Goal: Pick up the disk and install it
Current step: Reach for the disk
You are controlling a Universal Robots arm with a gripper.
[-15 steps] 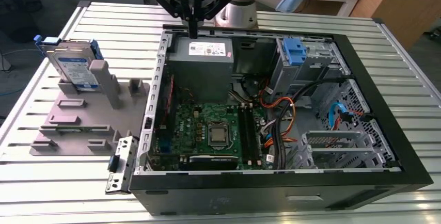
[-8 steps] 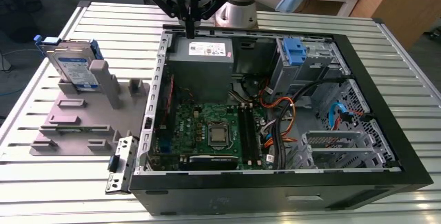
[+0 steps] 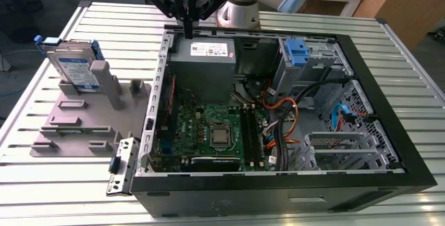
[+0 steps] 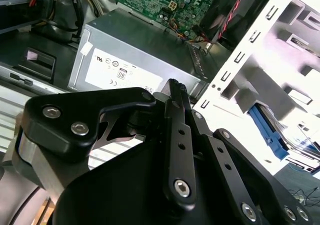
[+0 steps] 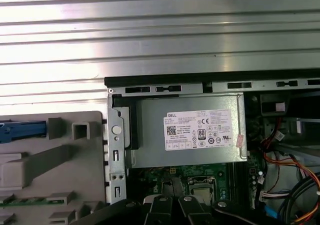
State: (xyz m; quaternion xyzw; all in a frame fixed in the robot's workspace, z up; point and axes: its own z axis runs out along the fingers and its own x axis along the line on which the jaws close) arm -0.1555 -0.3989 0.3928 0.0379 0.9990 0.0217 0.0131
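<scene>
Exterior view, disk: the disk (image 3: 72,62) is a silver-grey slab with a white-and-blue label and blue rails. It stands upright in a grey holder (image 3: 76,127) on the worktop (image 3: 41,184), outside the computer case (image 3: 278,195), on the exterior view's left of it.
Exterior view, claw: the claw (image 3: 187,34) has its fingers pressed together, gripping nothing, above the case's far rim.
Second wrist view, claw: the black claw (image 4: 176,87) is closed on itself, over the case's power-supply box (image 4: 130,60).
Second wrist view, unclear: a blue strip (image 4: 267,127) lies beyond the case wall, washed out by glare.
First wrist view, disk: the disk (image 5: 20,130) shows a blue rail, beside the case and cut off; its label is hidden.
First wrist view, claw: the base of the claw (image 5: 172,210) is cut off.
</scene>
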